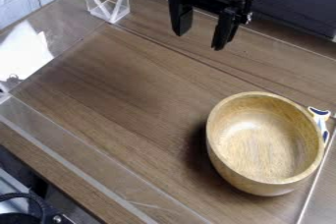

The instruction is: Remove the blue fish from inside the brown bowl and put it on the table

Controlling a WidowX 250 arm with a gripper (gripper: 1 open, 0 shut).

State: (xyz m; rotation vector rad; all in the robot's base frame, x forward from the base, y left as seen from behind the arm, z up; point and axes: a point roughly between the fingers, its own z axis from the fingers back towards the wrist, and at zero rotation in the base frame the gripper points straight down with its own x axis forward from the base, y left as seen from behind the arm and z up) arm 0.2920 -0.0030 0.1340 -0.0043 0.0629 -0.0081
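The brown bowl (266, 141) stands on the table (125, 100) at the right, a wide light-tan wooden bowl whose hollow looks bare. The blue fish (320, 116) shows only as a small blue and white bit at the bowl's right rim, close to the picture's edge; I cannot tell whether it lies inside or outside the rim. My gripper (199, 39) hangs at the top centre, pointing down, well behind and to the left of the bowl. Its black fingers (222, 33) stand apart with nothing between them.
A clear plastic triangular stand (108, 2) sits at the back left. A pale glossy strip (79, 174) runs along the table's near edge. White glare or a sheet (20, 56) lies at the left edge, and dark cables (20, 208) show at the bottom left corner.
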